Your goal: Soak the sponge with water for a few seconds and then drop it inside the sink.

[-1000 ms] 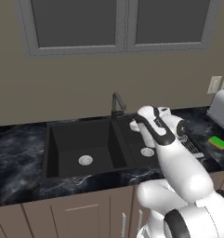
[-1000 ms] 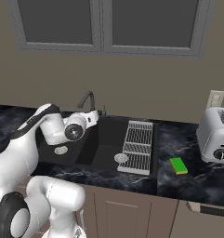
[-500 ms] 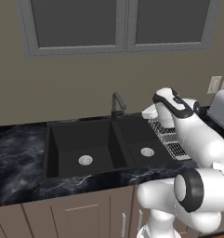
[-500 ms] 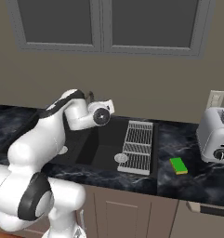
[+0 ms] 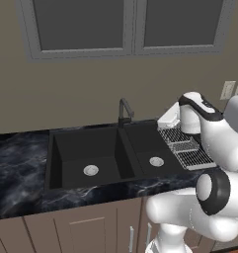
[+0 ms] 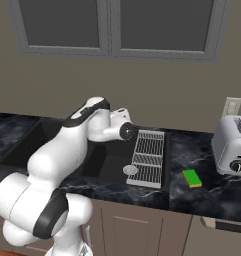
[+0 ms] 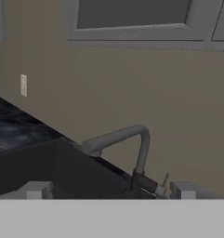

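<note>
The green sponge [image 6: 192, 178] lies flat on the dark counter, to the right of the drying rack and in front of the toaster. The black double-basin sink [image 5: 71, 148] has a drain in each basin, and its dark faucet [image 5: 123, 112] stands at the back between them. My gripper [image 7: 111, 189] hovers open over the back of the right basin, well left of the sponge. It faces the faucet [image 7: 141, 148] and the wall, with nothing between its fingertips [image 7: 36, 189]. Water is out of view at the spout.
A metal wire drying rack [image 6: 148, 157] lies across the sink's right edge. A silver toaster [image 6: 234, 150] stands at the far right by a wall outlet [image 6: 231, 106]. Windows sit above the counter. My white arm [image 5: 214, 138] hides the counter right of the rack in the left base view.
The arm has swung up and to the right, from beside the faucet to the back of the right basin. The gripper stayed open and empty. The sponge has not moved.
</note>
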You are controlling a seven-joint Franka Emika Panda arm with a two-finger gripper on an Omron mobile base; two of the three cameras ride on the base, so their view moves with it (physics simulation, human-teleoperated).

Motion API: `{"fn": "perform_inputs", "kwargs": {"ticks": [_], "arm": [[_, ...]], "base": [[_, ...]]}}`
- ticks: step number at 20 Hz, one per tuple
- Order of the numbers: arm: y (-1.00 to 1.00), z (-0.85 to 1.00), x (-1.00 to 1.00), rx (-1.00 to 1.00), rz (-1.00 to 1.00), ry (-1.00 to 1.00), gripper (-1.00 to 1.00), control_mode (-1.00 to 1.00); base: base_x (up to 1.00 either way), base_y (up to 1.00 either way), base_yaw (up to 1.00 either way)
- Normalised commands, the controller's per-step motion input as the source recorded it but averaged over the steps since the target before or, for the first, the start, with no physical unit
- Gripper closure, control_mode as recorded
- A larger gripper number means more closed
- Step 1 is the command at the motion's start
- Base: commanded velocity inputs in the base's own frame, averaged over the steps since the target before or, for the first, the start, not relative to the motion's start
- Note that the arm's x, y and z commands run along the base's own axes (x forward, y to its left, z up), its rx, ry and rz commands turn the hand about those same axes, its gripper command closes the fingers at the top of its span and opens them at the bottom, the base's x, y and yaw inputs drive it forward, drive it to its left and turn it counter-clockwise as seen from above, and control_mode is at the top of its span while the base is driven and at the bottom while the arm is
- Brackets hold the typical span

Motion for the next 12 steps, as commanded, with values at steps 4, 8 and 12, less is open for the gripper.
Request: {"fn": "perform_inputs", "kwargs": {"ticks": [4, 8, 12], "arm": [[-0.02, -0.10, 0.00, 0.03, 0.11, -0.07, -1.00, -1.00], [0.00, -0.04, 0.00, 0.00, 0.02, -0.01, -1.00, -1.00], [0.08, 0.01, 0.00, 0.00, 0.00, 0.00, -1.00, -1.00]], "base": [[0.00, 0.00, 0.00], [0.00, 0.00, 0.00], [0.00, 0.00, 0.00]]}}
